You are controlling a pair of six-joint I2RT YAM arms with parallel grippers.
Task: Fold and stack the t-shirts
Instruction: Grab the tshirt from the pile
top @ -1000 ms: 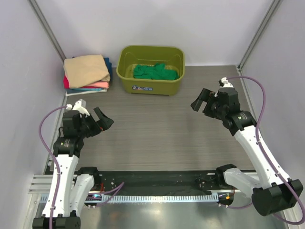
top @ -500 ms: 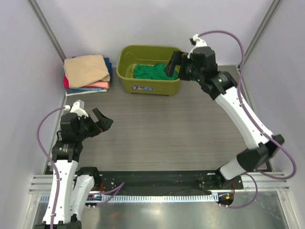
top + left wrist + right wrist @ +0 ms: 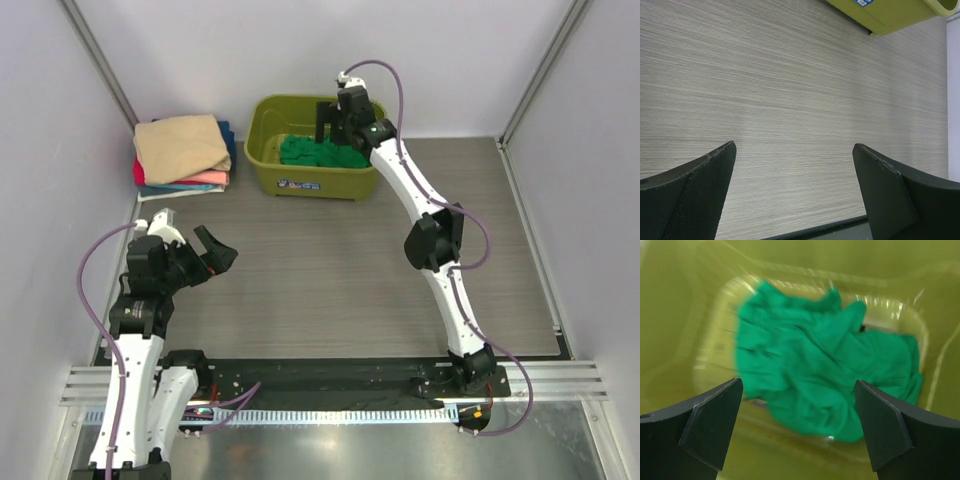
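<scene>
No wording can be read anywhere. The bin [image 3: 345,182] has a small white-and-blue sticker [image 3: 300,184] on its front wall, its print too small to make out. The left wrist view catches only its blue corner.

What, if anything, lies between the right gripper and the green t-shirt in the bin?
Nothing visible: the open right gripper hangs over the olive bin, the crumpled green t-shirt bare beneath it.
</scene>
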